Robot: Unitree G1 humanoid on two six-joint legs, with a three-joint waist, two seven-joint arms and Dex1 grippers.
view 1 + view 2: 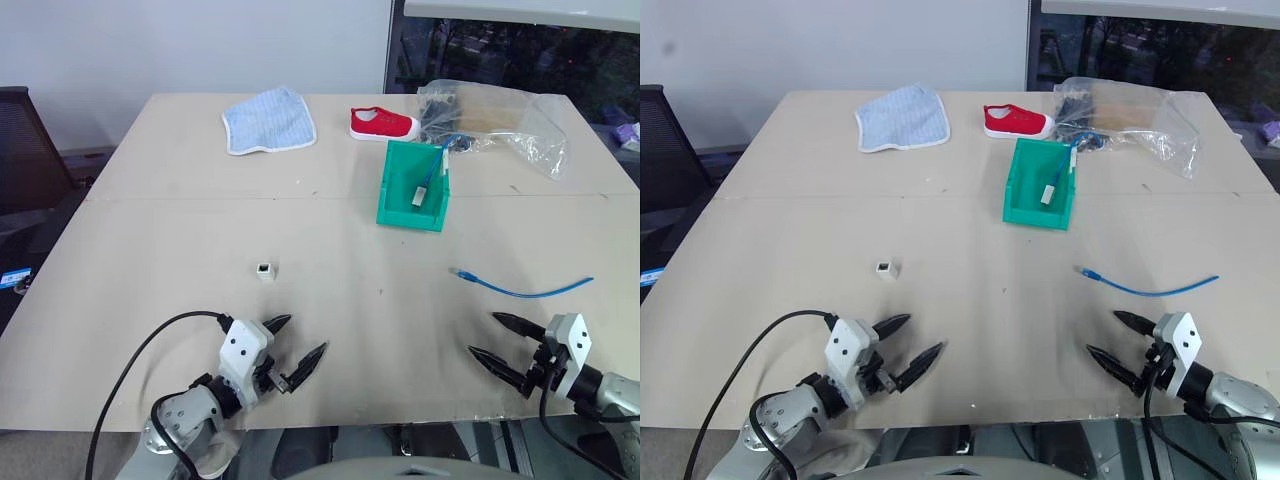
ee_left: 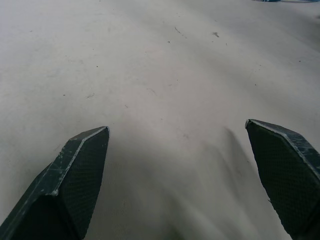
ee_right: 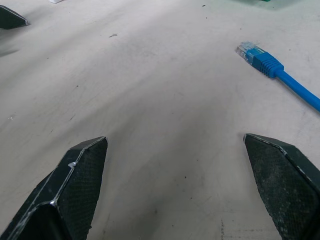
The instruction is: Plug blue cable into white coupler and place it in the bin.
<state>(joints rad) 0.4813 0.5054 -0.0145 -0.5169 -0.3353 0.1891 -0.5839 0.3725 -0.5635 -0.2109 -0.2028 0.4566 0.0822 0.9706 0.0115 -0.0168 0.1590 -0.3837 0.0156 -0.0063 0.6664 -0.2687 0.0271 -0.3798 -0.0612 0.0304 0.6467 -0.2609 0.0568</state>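
Blue cable [image 1: 522,290] lying loose on the beige worktop [image 1: 330,330], right of centre, clear plug end [image 3: 248,51] pointing toward the middle. White coupler [image 1: 265,269] sitting alone on the worktop's left half, well apart from the cable. Teal bin [image 1: 400,195] standing farther back, holding a second blue cable with an off-white block [image 1: 420,194]. Left gripper [image 1: 297,347] low over the near edge, fingers [image 2: 80,175] spread wide, holding nothing. Right gripper [image 1: 500,340] near the cable, fingers [image 3: 280,180] likewise wide and empty. Red shoe [image 1: 382,124], striped cloth [image 1: 268,120] and clear bag [image 1: 500,120] along the far side.
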